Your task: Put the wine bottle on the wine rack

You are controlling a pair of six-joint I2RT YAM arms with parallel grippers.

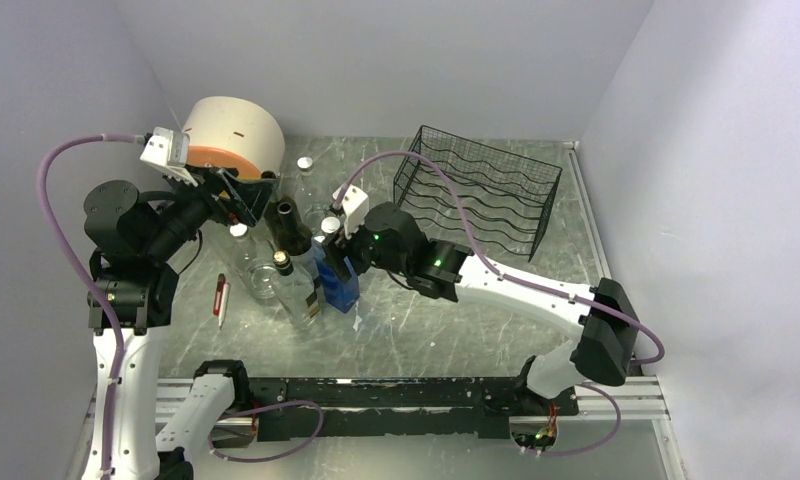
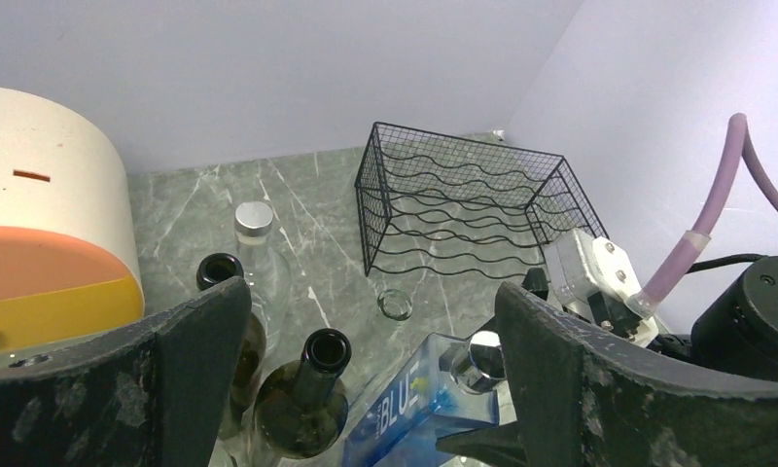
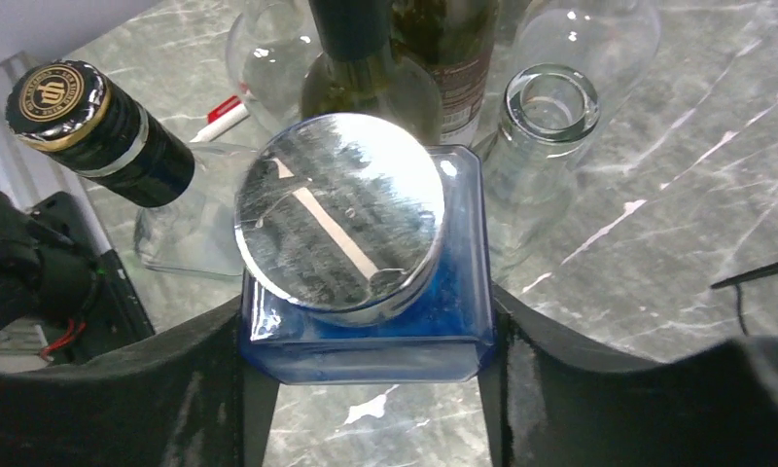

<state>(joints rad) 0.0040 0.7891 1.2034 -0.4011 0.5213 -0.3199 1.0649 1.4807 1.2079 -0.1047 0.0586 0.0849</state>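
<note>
The black wire wine rack (image 1: 481, 190) stands at the back right and is empty; it also shows in the left wrist view (image 2: 468, 199). My right gripper (image 1: 338, 262) is closing on a blue square bottle (image 1: 340, 285) with a silver cap (image 3: 338, 214), its fingers (image 3: 220, 389) on both sides below the cap. Dark green wine bottles (image 1: 288, 225) (image 2: 312, 389) stand open-necked just left of it. My left gripper (image 1: 238, 200) is open and empty above that cluster (image 2: 371, 321).
A clear bottle with a black-gold cap (image 3: 93, 122), an open clear bottle (image 3: 550, 107) and a silver-capped clear bottle (image 2: 254, 229) crowd the blue one. A cream and orange drum (image 1: 234, 135) sits back left. A red pen (image 1: 220, 298) and a white pen lie nearby.
</note>
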